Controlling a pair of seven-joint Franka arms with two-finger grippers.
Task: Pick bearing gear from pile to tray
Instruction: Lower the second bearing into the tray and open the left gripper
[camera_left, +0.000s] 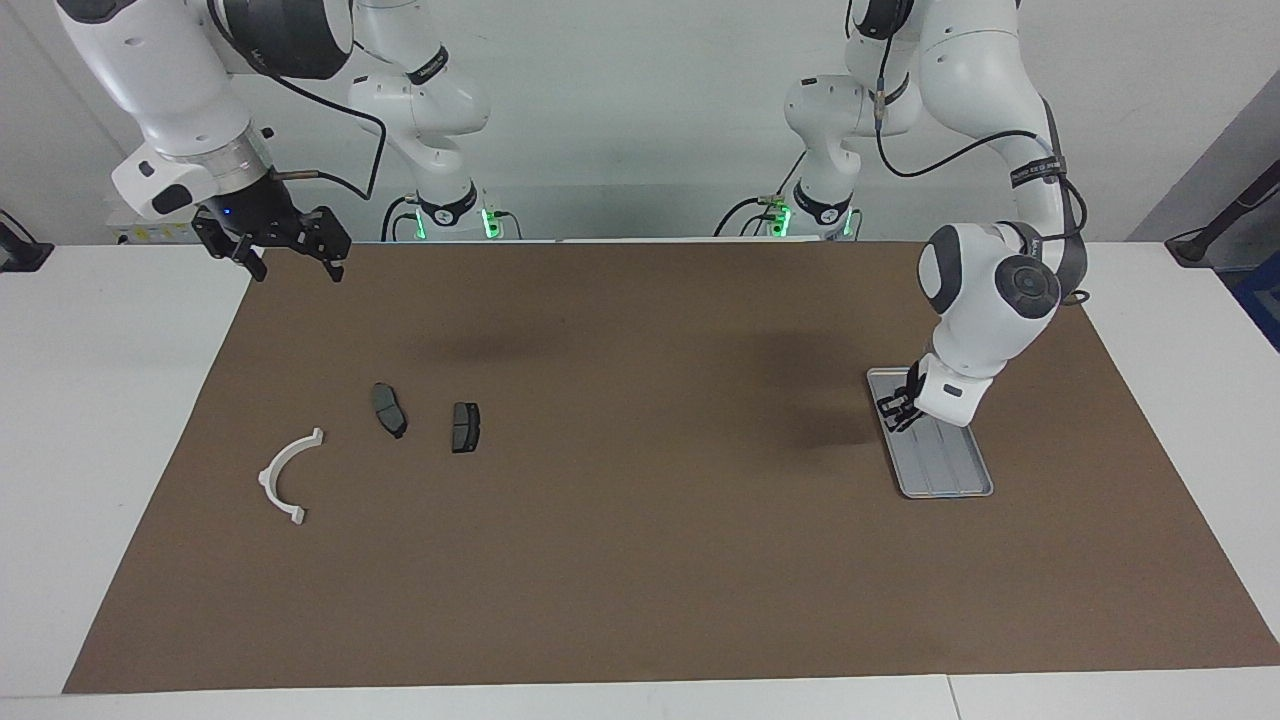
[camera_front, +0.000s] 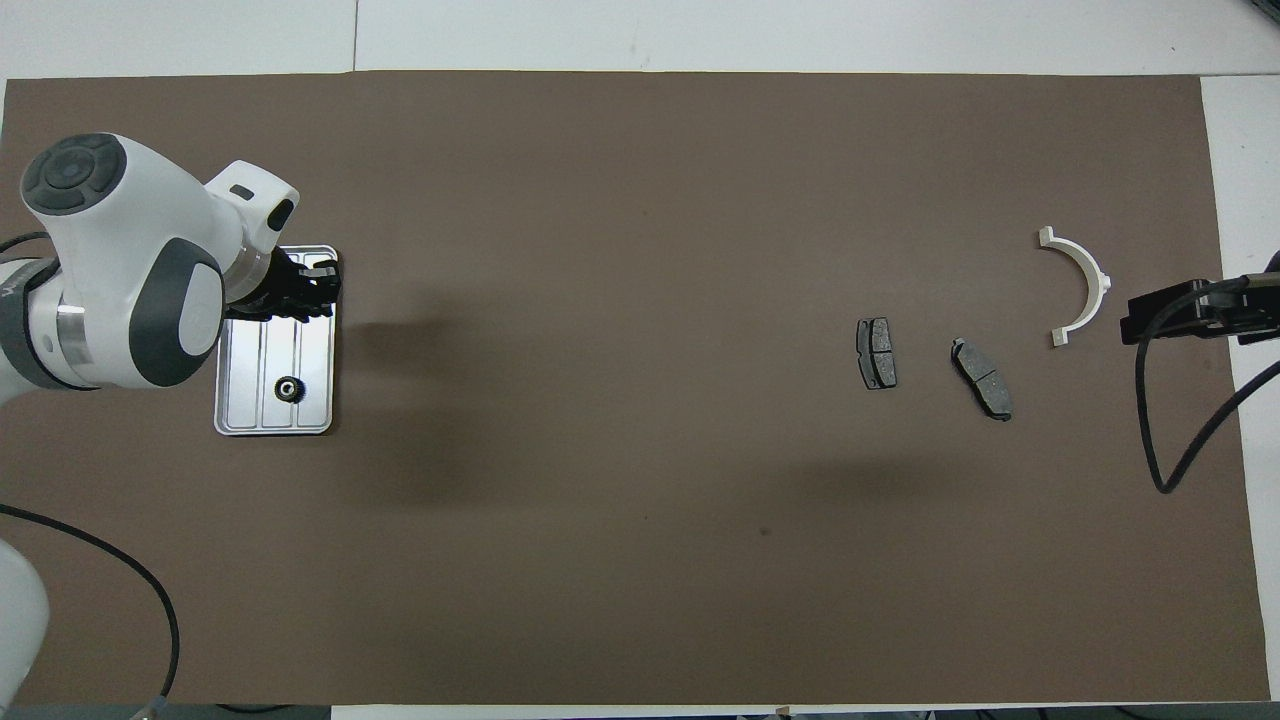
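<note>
Carrying what we judge to be a bearing gear, the left claw (camera_left: 897, 412) hangs low over the tray (camera_left: 955, 480), fingers partly closed; whatever it pinches is too small to make out, so we cannot confirm a part is in there. One bearing gear (camera_front: 288, 388) already lies in the tray, at the end nearer the robots, seen in the overhead view only. The tray sits on the brown mat toward the left arm's end of the desk.

Risks as we judge them: the left claw hangs over the tray's rim edge on the side toward the pile, so a release now could land the part on the rim and let it roll onto the mat. A round part can also roll along the tray's ridges and knock the one already there. Pushing down too low could tip or shove the light tray.

What remains of the pile lies well apart, toward the right arm's end: two brake pads (camera_left: 390, 409) (camera_left: 465, 426) and a white bracket (camera_left: 288, 476). We see no small round parts left among them.

The right claw (camera_left: 290, 255) waits, spread wide, over the mat's edge at its own end of the desk.
</note>
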